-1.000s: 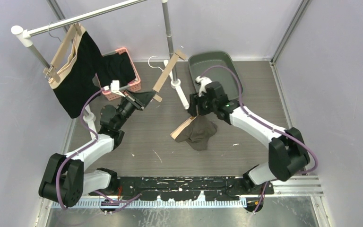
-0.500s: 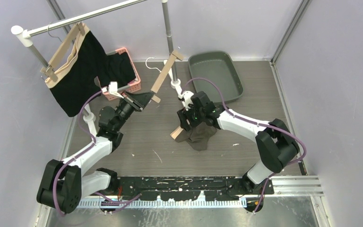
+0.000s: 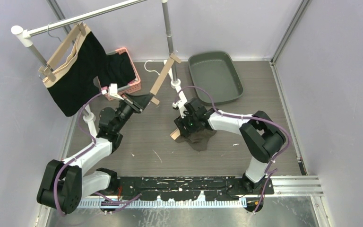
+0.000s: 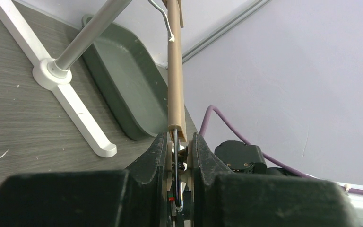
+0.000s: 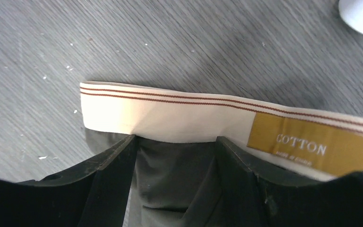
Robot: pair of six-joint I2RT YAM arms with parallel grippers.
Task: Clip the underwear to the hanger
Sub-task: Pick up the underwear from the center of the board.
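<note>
Right now your left gripper [image 3: 141,100] is pressed together on the lower end of the bare wooden hanger [image 3: 162,75]. It holds the hanger raised off the table [image 3: 137,142], slanting up and away, with a clip at the far end, close to the rack's upright pole [image 3: 168,33]. In the left wrist view you can see both of its fingers [image 4: 157,158] squeezing the metal clip at that end of the bar. Your right gripper [image 3: 184,126] is down at the underwear [image 3: 201,138], a crumpled dark garment lying on the table just in front of the rack's white foot [image 3: 179,94] and well apart from the hanger. In the right wrist view its fingers [image 5: 111,177] stand spread, one on each side of a patch of dark fabric, with the tips reaching up to the cream waistband [image 5: 170,116]. Nothing is pinched between them, and you cannot tell from these views whether the tips press on the cloth. A mustard label [image 5: 309,144] reading COTTON sits on the waistband beside the right-hand finger. Farther back you have a grey tray [image 3: 216,78] to the right of the pole and a pink basket [image 3: 131,75] to its left. A second hanger [image 3: 61,49] with black underwear clipped on hangs from the rail [image 3: 85,16].
</note>
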